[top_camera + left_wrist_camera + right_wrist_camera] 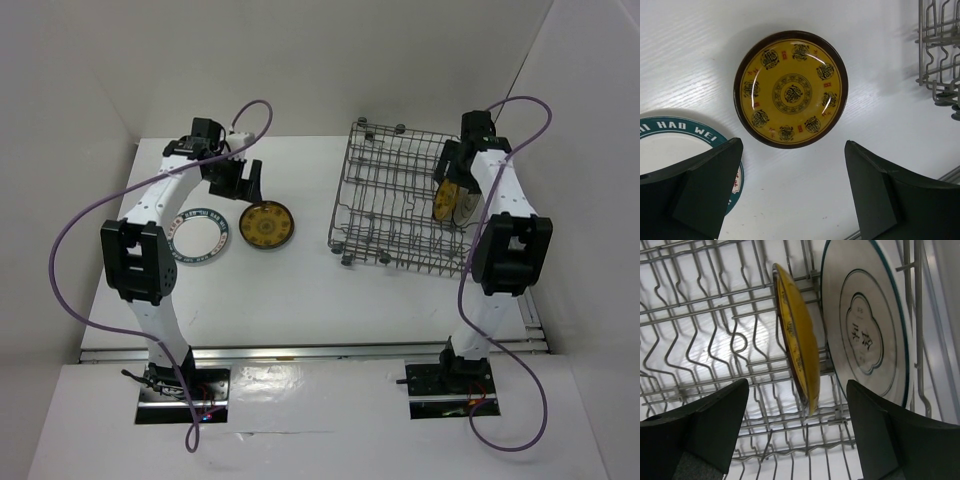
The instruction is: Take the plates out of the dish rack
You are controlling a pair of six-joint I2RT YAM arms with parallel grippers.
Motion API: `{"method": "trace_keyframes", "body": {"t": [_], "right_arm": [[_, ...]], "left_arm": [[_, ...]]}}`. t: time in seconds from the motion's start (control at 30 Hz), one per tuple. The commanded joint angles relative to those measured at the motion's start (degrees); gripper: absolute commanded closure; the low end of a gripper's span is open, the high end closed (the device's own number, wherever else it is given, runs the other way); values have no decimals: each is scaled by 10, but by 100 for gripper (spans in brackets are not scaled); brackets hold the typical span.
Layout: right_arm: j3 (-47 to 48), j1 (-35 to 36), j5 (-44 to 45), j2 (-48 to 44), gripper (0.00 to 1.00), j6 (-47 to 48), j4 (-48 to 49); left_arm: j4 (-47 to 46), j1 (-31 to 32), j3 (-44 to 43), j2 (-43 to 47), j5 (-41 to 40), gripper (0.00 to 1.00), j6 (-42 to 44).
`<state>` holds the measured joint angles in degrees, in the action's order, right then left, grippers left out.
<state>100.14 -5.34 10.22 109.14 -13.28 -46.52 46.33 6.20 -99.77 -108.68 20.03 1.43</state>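
The grey wire dish rack (385,200) stands at the right. Two plates stand on edge at its right end: an amber-yellow plate (797,345) and a white plate with a teal rim (867,325). My right gripper (797,432) is open just above the yellow plate's edge, a finger on each side, touching nothing. On the table at the left lie another amber-yellow plate (267,224) and a white plate with a dark teal rim (200,235). My left gripper (792,192) is open and empty above the table beside those two plates.
White walls enclose the table at the back and both sides. A purple cable loops over each arm. The rack's corner with a roller wheel (945,97) shows at the right of the left wrist view.
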Motion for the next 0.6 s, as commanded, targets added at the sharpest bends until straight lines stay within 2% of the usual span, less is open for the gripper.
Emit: {"method": "trace_keyframes", "body": {"t": [0.0,0.23,0.37,0.4,0.5,0.53,0.57], "right_arm": [[-2,-8,-12,8,16,23,32],[6,-13,-29,62,24,23,49],[11,-13,-29,83,50,23,42],[11,-13,-29,83,65,23,42],[11,-13,-5,78,88,28,42],[16,-13,2,78,100,28,42],[16,-13,9,78,100,28,42]], "left_arm": [[3,2,6,19,40,3,10],[3,2,12,31,41,4,16],[10,2,12,50,62,4,16],[10,2,12,58,70,4,16],[10,2,12,64,90,4,16],[10,2,12,70,96,4,16],[10,2,12,70,102,4,16]]}}
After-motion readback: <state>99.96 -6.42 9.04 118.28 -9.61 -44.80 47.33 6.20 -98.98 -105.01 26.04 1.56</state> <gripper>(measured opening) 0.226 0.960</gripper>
